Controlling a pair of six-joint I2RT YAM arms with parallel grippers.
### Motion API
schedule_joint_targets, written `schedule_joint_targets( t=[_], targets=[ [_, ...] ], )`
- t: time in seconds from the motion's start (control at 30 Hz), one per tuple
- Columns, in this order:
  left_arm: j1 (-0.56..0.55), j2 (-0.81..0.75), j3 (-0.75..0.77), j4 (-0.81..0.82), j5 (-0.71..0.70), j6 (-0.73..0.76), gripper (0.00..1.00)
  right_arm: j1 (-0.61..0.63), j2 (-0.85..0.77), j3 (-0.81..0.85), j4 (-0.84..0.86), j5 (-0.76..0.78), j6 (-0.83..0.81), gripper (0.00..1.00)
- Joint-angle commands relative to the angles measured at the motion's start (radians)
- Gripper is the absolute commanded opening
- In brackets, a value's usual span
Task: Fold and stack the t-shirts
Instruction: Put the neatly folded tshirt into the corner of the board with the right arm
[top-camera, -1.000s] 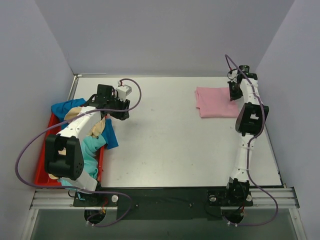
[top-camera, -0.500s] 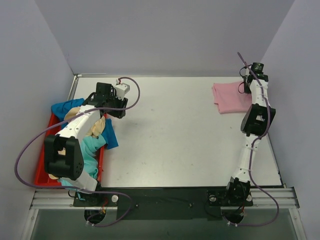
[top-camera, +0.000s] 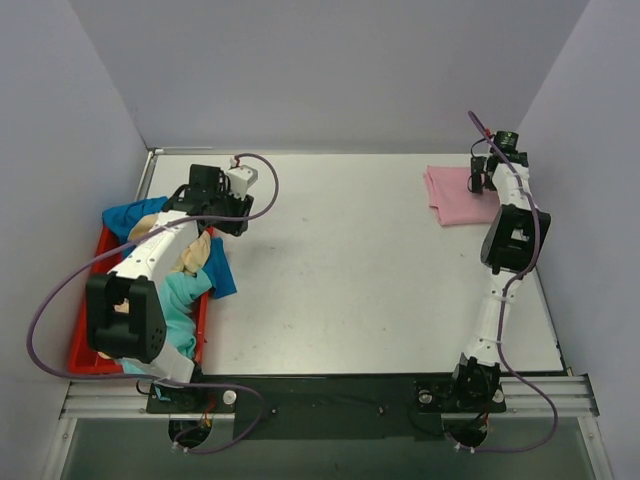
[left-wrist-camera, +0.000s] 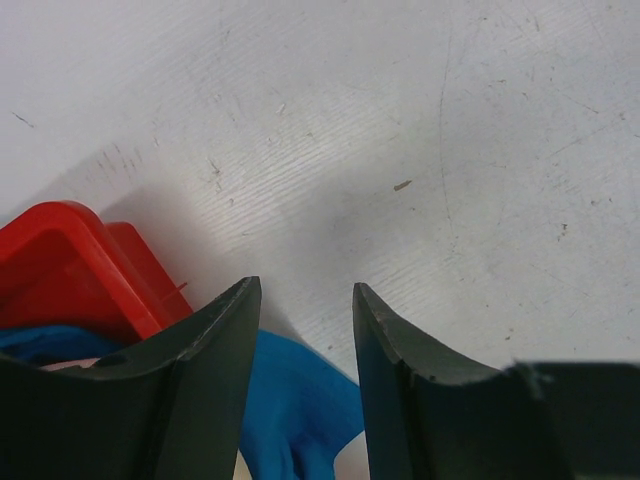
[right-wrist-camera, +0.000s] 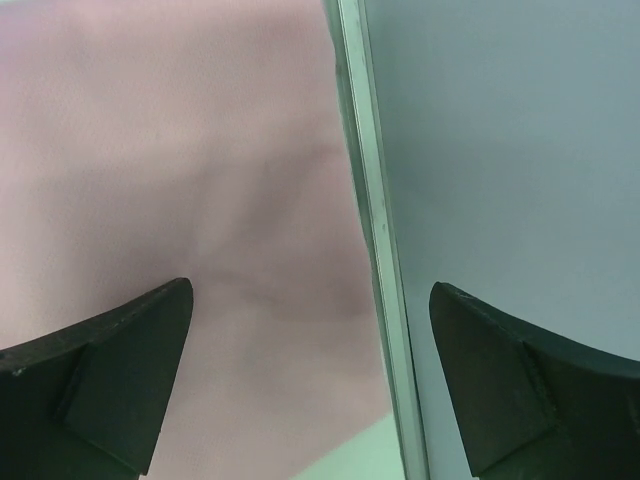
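The folded light pink cloth t-shirt (right-wrist-camera: 150, 150) is seen beneath the wide-spread right claw (right-wrist-camera: 310, 290); nothing is pinched by the part-spread left claw (left-wrist-camera: 305, 288).

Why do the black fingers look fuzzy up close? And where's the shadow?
Left wrist view: the left gripper sits right by the lens, so its edges go soft; scratches on the table look sharp, with a grey shadow just past it. Right wrist view: the right gripper is dark and blurry, the pink t-shirt smooth. Top view: even light, no glare.
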Motion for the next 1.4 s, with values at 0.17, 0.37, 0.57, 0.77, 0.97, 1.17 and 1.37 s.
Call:
schedule_joint_targets(
  t=[0.17, 0.37, 0.57, 0.77, 0.97, 1.17, 1.37],
  targets=[
    [0.018, -0.163, -0.030, -0.047, 0.036, 0.057, 0.55, 0.086, -0.409, -0.288, 0.101, 0.138, 0.147, 1.00],
    [0.045, -0.288, -0.169, -0.032, 0.050, 0.070, 0.57, 0.125, -0.705, -0.647, 0.210, -0.027, 0.298, 1.00],
    [0.090, -0.424, -0.315, 0.027, 0.084, 0.079, 0.61, 0.186, -1.124, -1.204, 0.564, -0.329, 0.426, 1.00],
    [0.108, -0.562, -0.577, 0.310, 0.079, 0.053, 0.62, 0.200, -1.380, -1.680, 0.820, -0.466, 0.498, 1.00],
    [0.113, -0.710, -0.907, 0.825, -0.030, -0.050, 0.80, 0.214, -1.590, -1.961, 0.948, -0.306, 0.570, 1.00],
    [0.113, -0.760, -1.000, 0.903, -0.104, -0.129, 0.96, 0.220, -1.706, -2.089, 0.978, -0.068, 0.546, 1.00],
    [0.113, -0.773, -1.044, 0.953, -0.094, -0.197, 0.97, 0.237, -1.710, -2.201, 1.107, -0.043, 0.543, 1.00]
  ],
)
